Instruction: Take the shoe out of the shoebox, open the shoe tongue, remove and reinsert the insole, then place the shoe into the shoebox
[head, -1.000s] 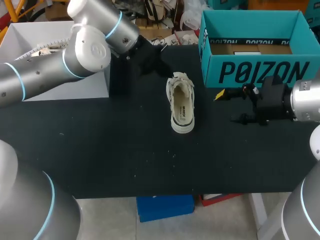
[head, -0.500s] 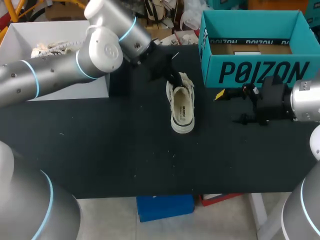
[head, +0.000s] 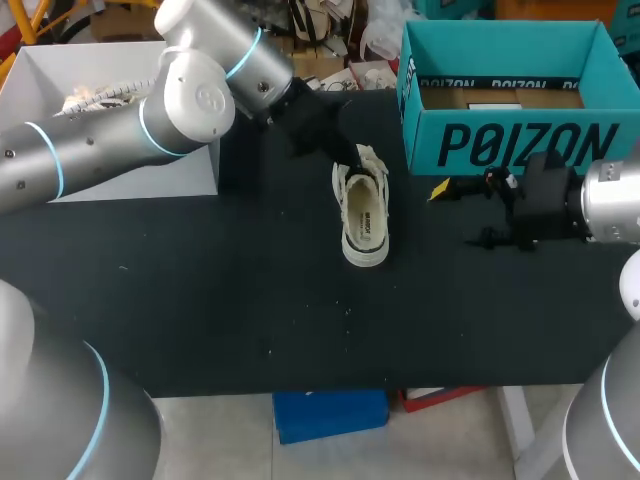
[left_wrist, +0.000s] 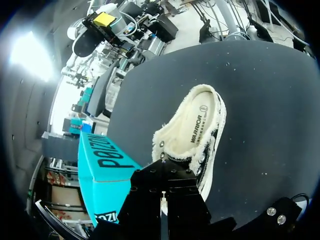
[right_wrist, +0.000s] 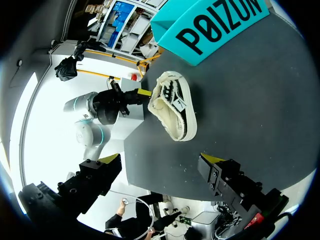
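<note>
Cream canvas low-top shoe (head: 362, 205) lies sole-down on the black table top (head: 200, 300). It is out of the open teal cardboard shoebox (head: 505, 145) and near its front corner, heel toward the robot, laced end away. Judged reason: it sits in the open between both arms, mouth facing up, for the tongue and insole work. Printed cream insole (head: 364, 215) is seated inside and not yet removed, so the tongue step appears to be the one in hand.

Left gripper (head: 348, 156) is at the laced end, touching or just over the tongue area. Coming in from the far side leaves the shoe's mouth unobstructed. Whether it is clamped on the tongue cannot be told — its own wrist view shows only the black body over the shoe's edge.

Right gripper (right_wrist: 161, 162) hangs beside the shoe and in front of the shoebox, apart from both, yellow tips spread wide and holding nothing. Judged: parked ready to steady the heel or take the insole.

Count:
- shoes on the table top: 1
- insoles seen: 1
- teal shoeboxes: 1
- grippers: 2
- open white box (head: 150, 170) at the left: 1, with something pale (head: 95, 100) inside — unidentifiable
</note>
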